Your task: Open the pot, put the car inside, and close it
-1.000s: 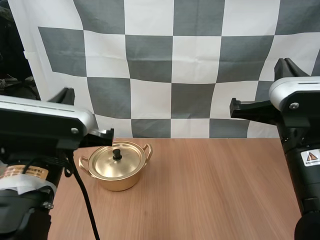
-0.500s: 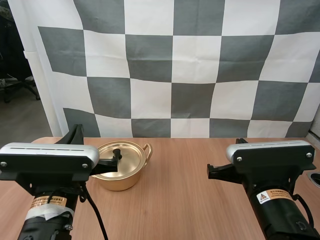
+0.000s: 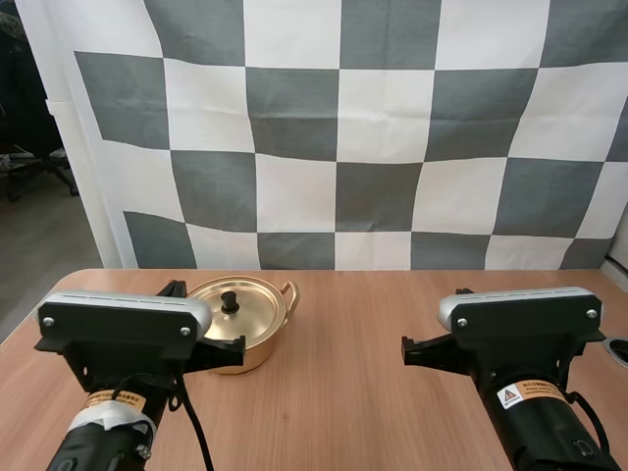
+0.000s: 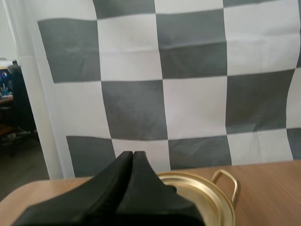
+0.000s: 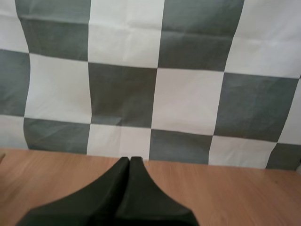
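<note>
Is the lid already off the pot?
No, the gold lid with its black knob sits on the pot in the high view.

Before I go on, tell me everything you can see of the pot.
The pot is small, round, shiny gold-coloured metal, upright on the wooden table, left of centre. Its matching lid is on, with a black knob in the middle. A loop handle sticks out at its right side; my left arm hides its left side. The left gripper, fingers shut, points toward it from the near side; whether they touch cannot be told.
</note>
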{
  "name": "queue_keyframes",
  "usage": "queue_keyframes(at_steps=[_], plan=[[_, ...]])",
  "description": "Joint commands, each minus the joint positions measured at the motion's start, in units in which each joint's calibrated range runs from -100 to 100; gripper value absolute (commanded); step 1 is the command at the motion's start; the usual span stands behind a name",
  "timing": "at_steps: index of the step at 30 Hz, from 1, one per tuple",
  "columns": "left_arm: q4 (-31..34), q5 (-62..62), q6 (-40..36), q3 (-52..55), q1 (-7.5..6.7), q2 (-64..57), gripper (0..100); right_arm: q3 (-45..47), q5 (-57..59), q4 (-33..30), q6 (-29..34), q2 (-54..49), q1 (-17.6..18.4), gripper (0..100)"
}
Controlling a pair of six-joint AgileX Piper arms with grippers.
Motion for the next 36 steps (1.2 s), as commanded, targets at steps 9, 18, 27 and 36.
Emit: queue_keyframes(at_steps=[9, 18, 27, 36], plan=[[0.50, 19.52, 0.01, 0.00, 0.03, 0.00, 0, 0.00, 20.65, -2.44, 0.17, 0.00, -0.01, 0], [0.55, 19.15, 0.04, 0.00, 0.03, 0.00, 0, 0.00, 21.08, -2.55, 0.13, 0.00, -0.01, 0], [0.55, 17.01, 0.04, 0.00, 0.03, 0.00, 0, 0.00, 21.08, -2.55, 0.13, 0.00, -0.01, 0], [0.55, 17.01, 0.04, 0.00, 0.03, 0.00, 0, 0.00, 21.08, -2.55, 0.13, 0.00, -0.01, 0]])
